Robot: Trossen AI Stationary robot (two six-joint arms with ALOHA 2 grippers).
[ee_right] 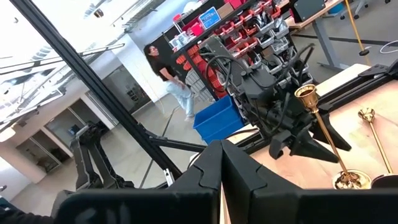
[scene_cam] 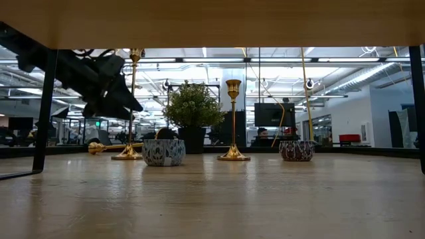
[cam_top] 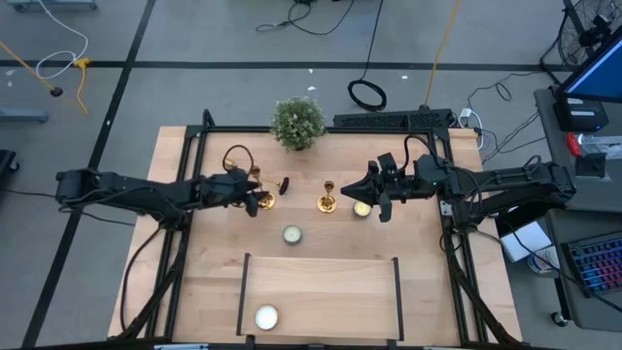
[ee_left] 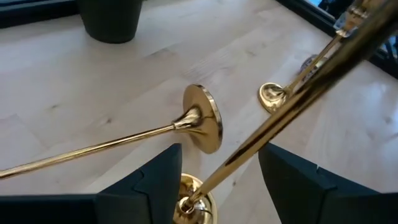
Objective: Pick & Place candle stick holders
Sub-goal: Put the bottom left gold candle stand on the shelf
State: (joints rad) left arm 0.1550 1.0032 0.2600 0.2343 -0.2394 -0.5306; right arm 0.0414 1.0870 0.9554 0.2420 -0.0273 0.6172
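Observation:
Three gold candle stick holders are on the table. One (cam_top: pixel 262 200) stands upright with my left gripper (cam_top: pixel 253 196) open around its stem (ee_left: pixel 280 118); the fingers (ee_left: pixel 155 183) sit on either side, clear of the stem. In the low view that gripper (scene_cam: pixel 123 93) is partway up the same holder (scene_cam: pixel 130 151). A second holder (ee_left: pixel 202 118) lies on its side just behind, also visible low on the table (scene_cam: pixel 99 147). The third (cam_top: pixel 328 202) stands alone at the middle (scene_cam: pixel 232 119). My right gripper (cam_top: pixel 377 201) is shut and empty, right of it.
A potted plant (cam_top: pixel 297 122) stands at the back centre. Tealights sit beside the right gripper (cam_top: pixel 362 207), at the middle (cam_top: pixel 292 234) and near the front edge (cam_top: pixel 265 316) inside a black frame (cam_top: pixel 241 292). A person (ee_right: pixel 171 78) walks in the room beyond.

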